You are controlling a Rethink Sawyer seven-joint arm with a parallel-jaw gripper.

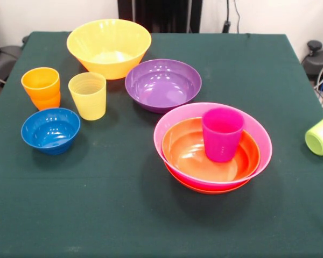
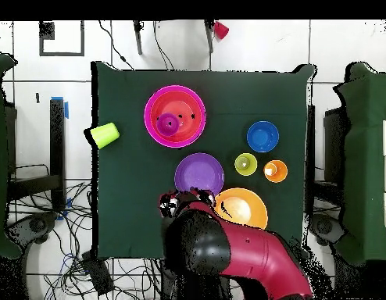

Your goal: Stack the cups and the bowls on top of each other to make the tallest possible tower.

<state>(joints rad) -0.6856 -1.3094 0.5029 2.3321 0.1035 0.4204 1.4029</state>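
Six bowls; four cups; one green table

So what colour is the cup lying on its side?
Lime green, clearest in the front view.

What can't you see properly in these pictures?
- The robot's end effector: absent from the front view; overhead, the red and black arm covers it, so open or shut is unknown.
- The lime green plastic cup: cut off by the front view's right edge.
- The shallow red-orange plastic bowl under the large pink plastic bowl: only a sliver shows.
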